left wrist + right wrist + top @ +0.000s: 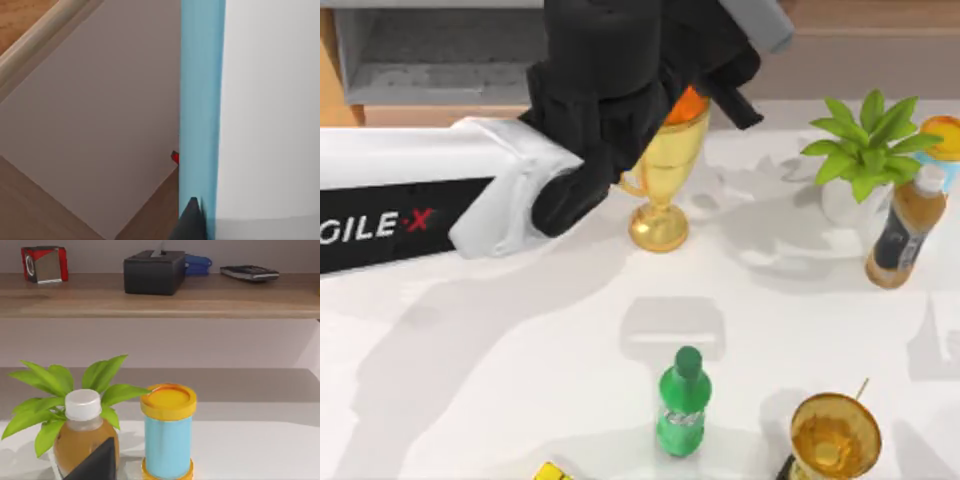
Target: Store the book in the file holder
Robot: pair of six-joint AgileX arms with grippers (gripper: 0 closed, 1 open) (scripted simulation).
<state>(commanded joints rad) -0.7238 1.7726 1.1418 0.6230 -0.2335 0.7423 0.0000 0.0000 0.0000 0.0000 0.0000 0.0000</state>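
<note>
Nearest my left wrist camera is the book [201,100], its teal cover edge-on with the white pages beside it, and one of my left fingers [192,220] is dark against its lower edge. I judge the fingers pinching the book, though I see just one tip.

From above, my left arm [620,90] reaches across the upper middle of the frame, beside the grey file holder [430,60] in the upper left corner. So I judge this the carrying step: the book is aloft, not yet stored. The next move calls for lining the book up with the holder's open compartment and sliding it in flat between the walls.

The gold trophy [665,180] stands just under my wrist and could be knocked. Farther off on the desk [470,360] are a green bottle [682,405], a potted plant [865,150] and a tea bottle [905,230]. My right fingers [95,465] sit parked near the tea bottle; I cannot tell their spread.
</note>
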